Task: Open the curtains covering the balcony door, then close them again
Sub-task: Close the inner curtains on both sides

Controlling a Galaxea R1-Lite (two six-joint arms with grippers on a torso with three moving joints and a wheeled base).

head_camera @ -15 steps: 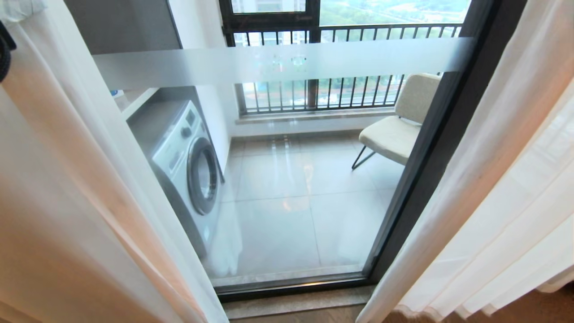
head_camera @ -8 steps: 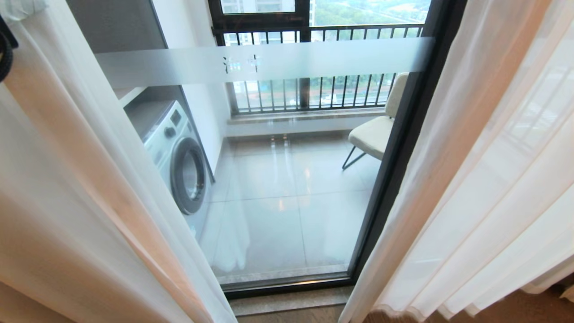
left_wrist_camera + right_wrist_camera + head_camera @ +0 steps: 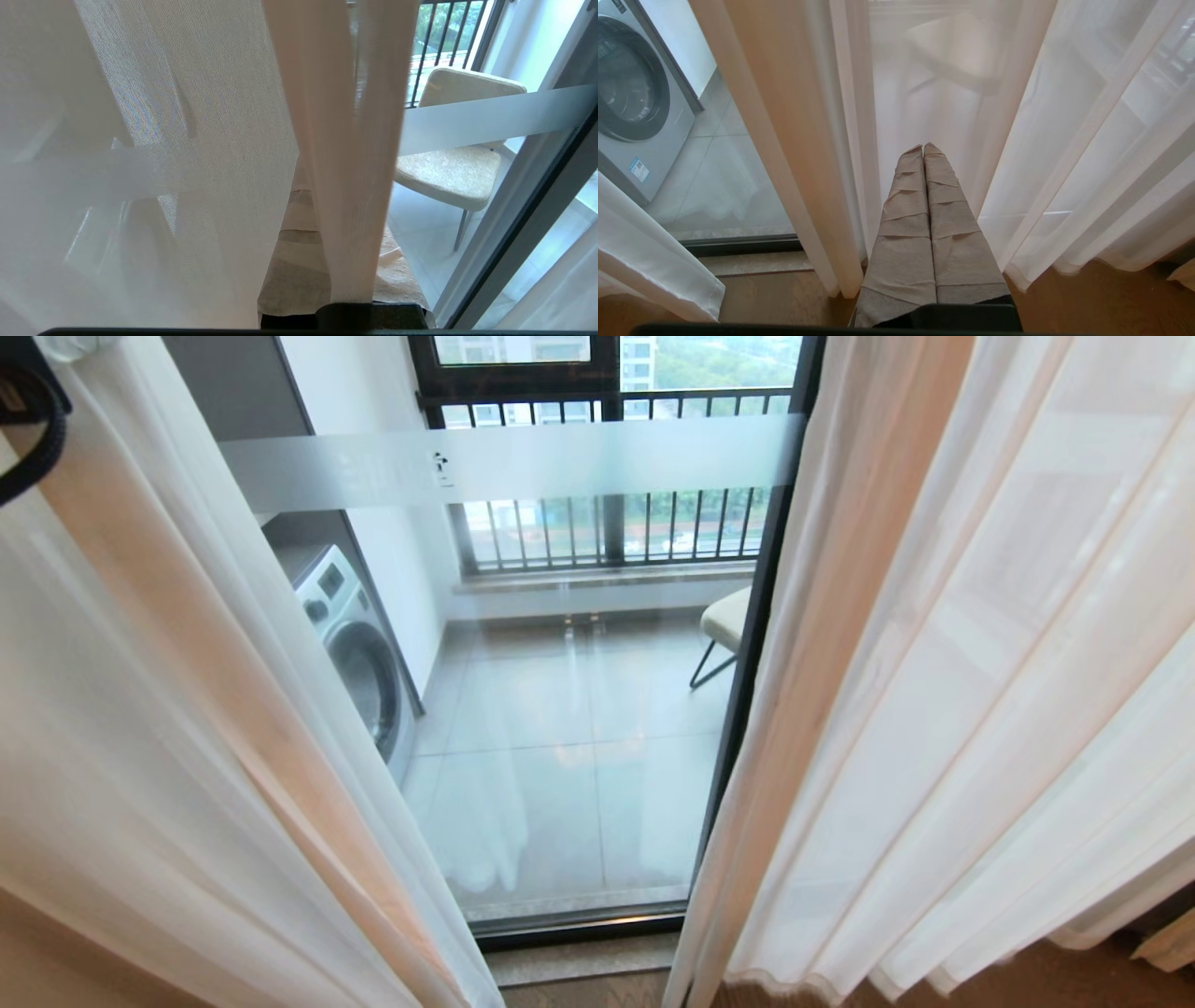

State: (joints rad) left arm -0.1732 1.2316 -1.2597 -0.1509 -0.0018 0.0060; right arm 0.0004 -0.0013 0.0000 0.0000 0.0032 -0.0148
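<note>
gap between curtains: narrower than a second ago | right curtain edge: covers more of the door | chair: now mostly hidden | washing machine: less visible

Sheer cloth, clear glass, glossy tile

The curtains are thin, translucent woven fabric; the balcony door is smooth glass with a matt frosted band and dark frame; the floor tiles shine.

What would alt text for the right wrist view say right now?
The right claw, its taped fingers pressed together and holding nothing, points at sheer white curtains hanging to the floor. Beside them, bare door glass shows a washing machine.
</note>
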